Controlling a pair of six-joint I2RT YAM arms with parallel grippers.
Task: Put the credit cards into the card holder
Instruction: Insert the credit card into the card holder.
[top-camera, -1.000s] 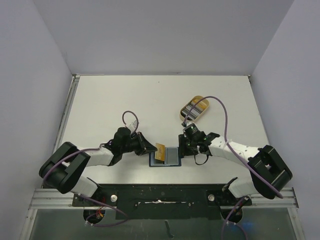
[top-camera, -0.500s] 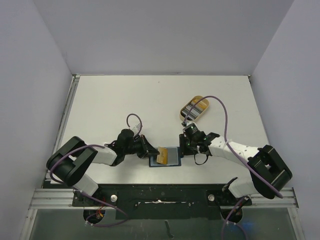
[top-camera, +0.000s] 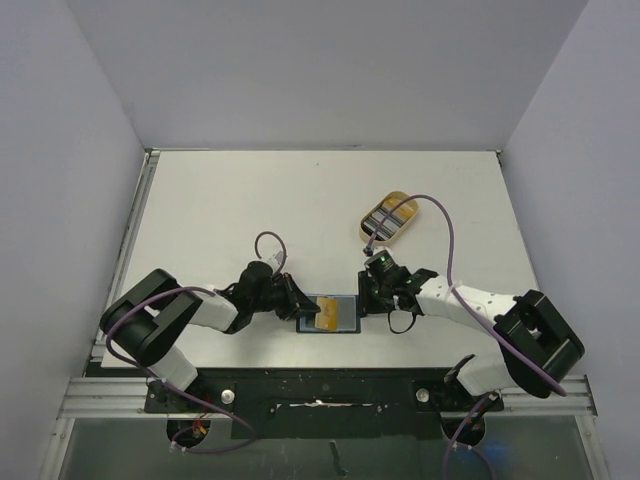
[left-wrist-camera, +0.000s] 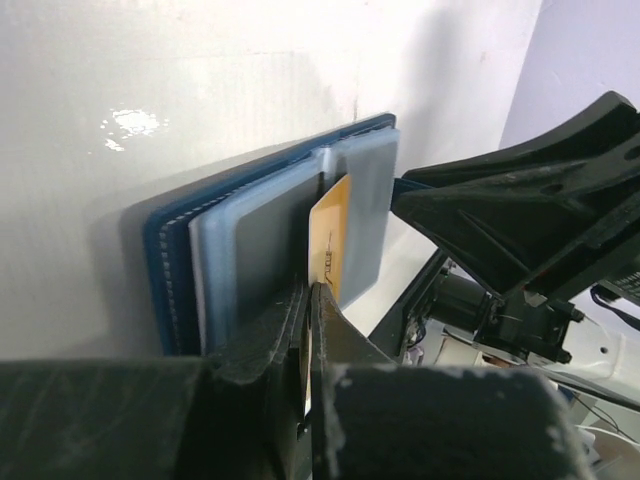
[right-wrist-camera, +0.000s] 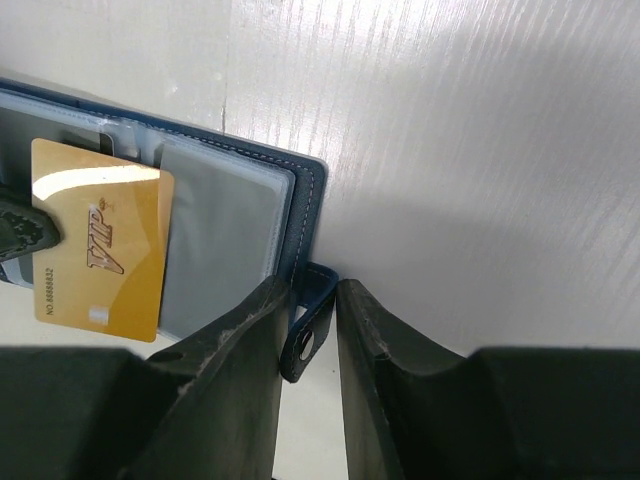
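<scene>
The card holder (top-camera: 345, 316) lies open on the table, navy outside with pale blue-grey pockets; it also shows in the left wrist view (left-wrist-camera: 170, 250) and the right wrist view (right-wrist-camera: 300, 190). My left gripper (top-camera: 305, 312) (left-wrist-camera: 308, 300) is shut on a gold credit card (top-camera: 324, 316) (left-wrist-camera: 328, 240) (right-wrist-camera: 100, 240), held edge-on over the pockets near the centre fold. My right gripper (top-camera: 368, 305) (right-wrist-camera: 312, 300) is part open around the holder's snap strap (right-wrist-camera: 310, 325) at its right edge. Several more cards lie in the tan oval dish (top-camera: 390, 218).
The dish stands behind the right arm, toward the back right. Grey walls close in the table on the left, back and right. The arm bases and a black rail run along the near edge (top-camera: 320, 390).
My left gripper has carried the gold card right and nearer, from above the holder's pockets down onto them. The right gripper has stayed at the strap.
</scene>
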